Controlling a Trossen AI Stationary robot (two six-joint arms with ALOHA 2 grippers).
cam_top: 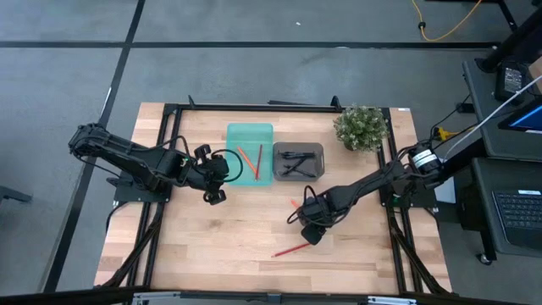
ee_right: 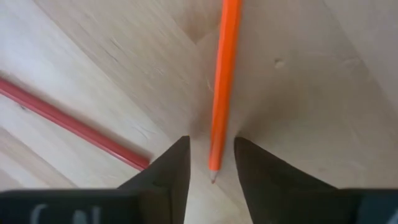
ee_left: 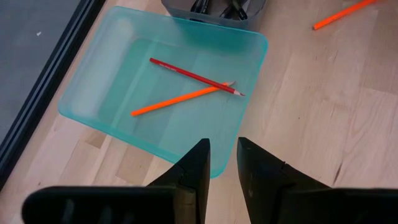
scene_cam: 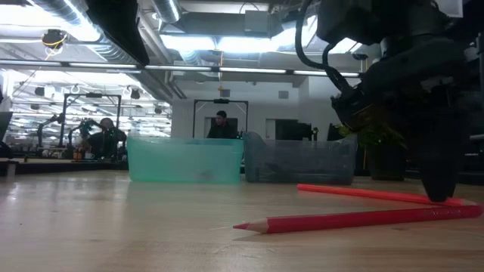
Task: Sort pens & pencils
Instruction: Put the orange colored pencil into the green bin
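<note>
Right tool (ee_right: 210, 163) lower centre of high view, fingers apart astride orange pencil (ee_right: 221, 87) lying on tabletop (cam_top: 220, 229), not gripped. Left tool (ee_left: 222, 163) slightly open, empty, beside teal tray (ee_left: 93, 112).

Robotics lab, probably, ceiling strip lights (scene_cam: 227, 41), seated person (scene_cam: 103, 137) among distant robot rigs (scene_cam: 57, 125)

surface: light wooden table (cam_top: 212, 237) | on it: teal tray (cam_top: 250, 135) touching grey tray (cam_top: 298, 149), potted plant (cam_top: 362, 127) near the back right corner | loose on wood: red pencil (cam_top: 291, 250), orange pencil (ee_right: 222, 81), well apart from the trays
</note>
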